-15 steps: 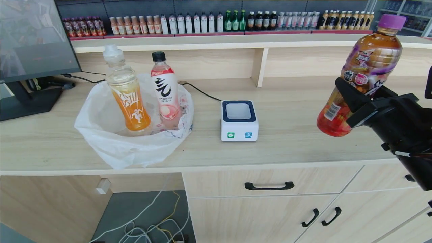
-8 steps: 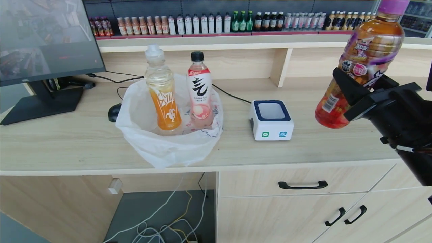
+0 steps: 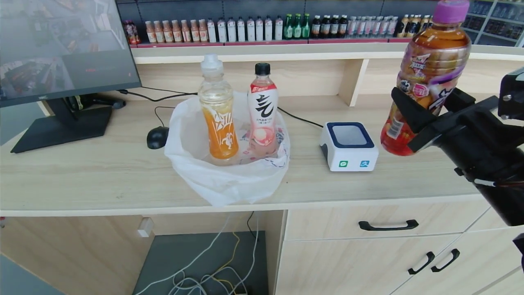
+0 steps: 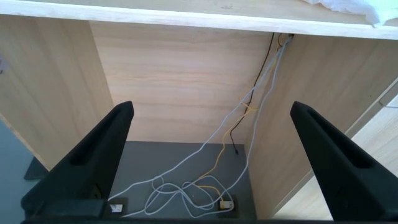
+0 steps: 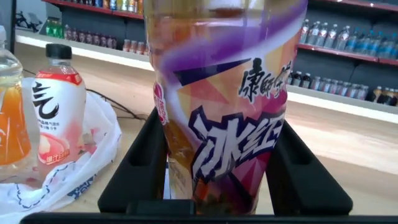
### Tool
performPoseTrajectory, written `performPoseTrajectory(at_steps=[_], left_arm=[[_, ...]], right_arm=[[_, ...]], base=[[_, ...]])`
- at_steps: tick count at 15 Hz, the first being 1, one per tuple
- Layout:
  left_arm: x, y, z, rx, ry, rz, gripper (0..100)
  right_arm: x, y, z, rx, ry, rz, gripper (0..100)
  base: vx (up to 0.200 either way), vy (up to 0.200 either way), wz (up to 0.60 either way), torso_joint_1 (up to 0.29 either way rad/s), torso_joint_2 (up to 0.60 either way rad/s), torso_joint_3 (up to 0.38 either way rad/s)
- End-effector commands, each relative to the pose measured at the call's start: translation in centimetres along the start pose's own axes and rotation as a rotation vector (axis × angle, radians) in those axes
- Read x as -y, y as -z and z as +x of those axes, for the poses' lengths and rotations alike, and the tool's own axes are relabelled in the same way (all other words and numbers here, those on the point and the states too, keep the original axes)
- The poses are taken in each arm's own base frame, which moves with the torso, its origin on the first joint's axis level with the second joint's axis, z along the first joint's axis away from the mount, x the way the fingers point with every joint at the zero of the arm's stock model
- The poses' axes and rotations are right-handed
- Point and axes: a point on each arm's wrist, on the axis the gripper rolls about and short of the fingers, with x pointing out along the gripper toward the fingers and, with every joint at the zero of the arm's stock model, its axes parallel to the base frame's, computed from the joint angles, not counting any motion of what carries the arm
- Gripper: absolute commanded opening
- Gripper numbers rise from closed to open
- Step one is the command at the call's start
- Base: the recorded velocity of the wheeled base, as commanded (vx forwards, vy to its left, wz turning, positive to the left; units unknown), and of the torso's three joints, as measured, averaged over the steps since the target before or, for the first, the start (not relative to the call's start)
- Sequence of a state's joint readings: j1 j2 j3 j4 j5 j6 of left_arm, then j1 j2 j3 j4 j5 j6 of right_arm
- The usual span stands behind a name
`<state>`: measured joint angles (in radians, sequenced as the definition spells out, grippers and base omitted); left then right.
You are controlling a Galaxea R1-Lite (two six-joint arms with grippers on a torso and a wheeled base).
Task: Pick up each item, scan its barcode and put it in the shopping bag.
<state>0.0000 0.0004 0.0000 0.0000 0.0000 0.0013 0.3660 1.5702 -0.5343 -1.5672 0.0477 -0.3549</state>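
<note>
My right gripper (image 3: 430, 112) is shut on a tea bottle (image 3: 425, 78) with a purple cap and purple label, held tilted in the air to the right of the white barcode scanner (image 3: 350, 146). That bottle (image 5: 227, 99) stands close between the black fingers (image 5: 140, 165) in the right wrist view. A white shopping bag (image 3: 229, 172) lies open on the counter with an orange drink bottle (image 3: 217, 110) and a pink-and-white bottle (image 3: 263, 110) upright in it. My left gripper (image 4: 211, 162) is open in front of the counter, facing the cable recess.
A monitor (image 3: 61, 45) on a black stand sits at the counter's left, with a black mouse (image 3: 157, 137) beside the bag. A raised shelf (image 3: 352, 82) runs along the back. Drawers (image 3: 387, 225) lie under the counter; loose cables (image 4: 205, 186) hang in the recess.
The head camera has turned left, shifting the whole scene rightward and revealing the mouse. The held tea bottle has moved closer to the scanner.
</note>
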Motion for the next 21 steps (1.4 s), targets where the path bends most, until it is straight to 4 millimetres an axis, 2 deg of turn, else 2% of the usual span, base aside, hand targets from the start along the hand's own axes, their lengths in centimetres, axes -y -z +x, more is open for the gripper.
performPoseTrajectory(at_steps=[1, 4, 7, 9, 15, 18, 21], left_arm=[[0.0, 0.0, 0.0, 0.000, 0.000, 0.000, 100], [0.0, 0.0, 0.0, 0.000, 0.000, 0.000, 100], [0.0, 0.0, 0.0, 0.000, 0.000, 0.000, 100], [0.0, 0.0, 0.0, 0.000, 0.000, 0.000, 100], [0.0, 0.0, 0.0, 0.000, 0.000, 0.000, 100], [0.0, 0.0, 0.0, 0.000, 0.000, 0.000, 100], [0.0, 0.0, 0.0, 0.000, 0.000, 0.000, 100]], right_arm=[[-0.2, 0.5, 0.6, 0.005, -0.022, -0.024, 0], [-0.8, 1.3, 3.2, 0.115, -0.181, -0.188, 0], [-1.0, 2.1, 6.0, 0.183, -0.203, -0.240, 0], [-1.3, 2.7, 7.2, 0.225, -0.244, -0.276, 0], [-1.6, 5.4, 7.5, 0.213, -0.338, -0.320, 0], [0.3, 6.3, 7.4, 0.227, -0.374, -0.389, 0], [0.7, 6.6, 7.7, 0.252, -0.407, -0.406, 0]], base=[[0.000, 0.000, 0.00, 0.000, 0.00, 0.000], [0.000, 0.000, 0.00, 0.000, 0.00, 0.000], [0.000, 0.000, 0.00, 0.000, 0.00, 0.000], [0.000, 0.000, 0.00, 0.000, 0.00, 0.000], [0.000, 0.000, 0.00, 0.000, 0.00, 0.000], [0.000, 0.000, 0.00, 0.000, 0.00, 0.000], [0.000, 0.000, 0.00, 0.000, 0.00, 0.000]])
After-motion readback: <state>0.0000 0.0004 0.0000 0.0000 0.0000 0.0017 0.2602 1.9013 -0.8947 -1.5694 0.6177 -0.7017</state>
